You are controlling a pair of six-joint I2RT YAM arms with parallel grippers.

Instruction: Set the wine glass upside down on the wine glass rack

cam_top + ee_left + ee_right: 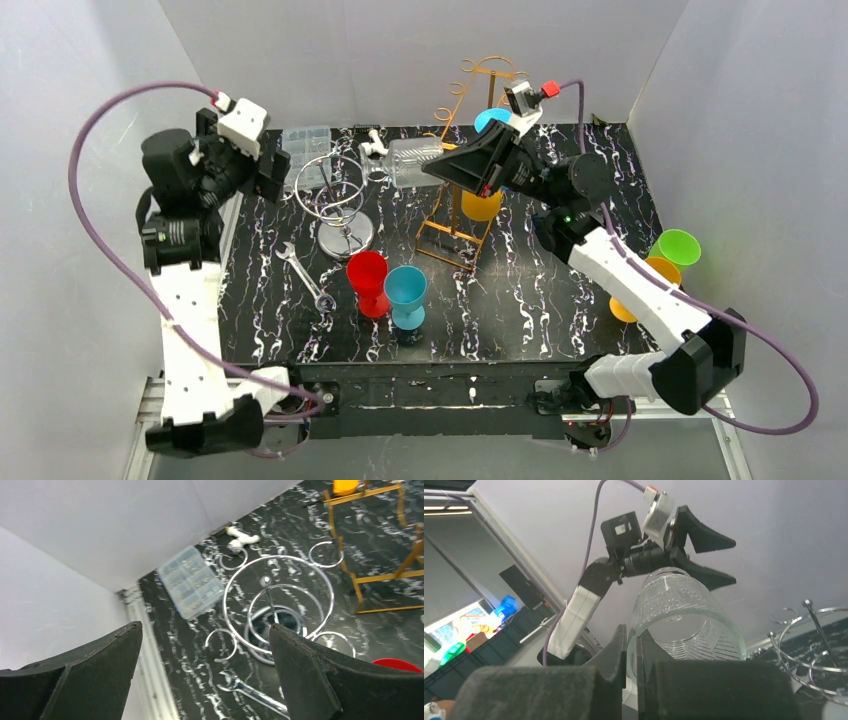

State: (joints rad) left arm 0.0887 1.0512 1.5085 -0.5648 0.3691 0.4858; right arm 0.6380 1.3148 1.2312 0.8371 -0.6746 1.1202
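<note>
Right claw (630,637) pinches the glass (684,615) by its rim beside the gold rack (450,225); left claw (204,626) spread wide.

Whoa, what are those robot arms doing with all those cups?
The right end effector is pinching the rim of a clear glass, holding it in the air between the chrome rack and the gold rack. The left end effector is wide open and empty, near the chrome rack. The glass isn't on any rack yet.
</note>
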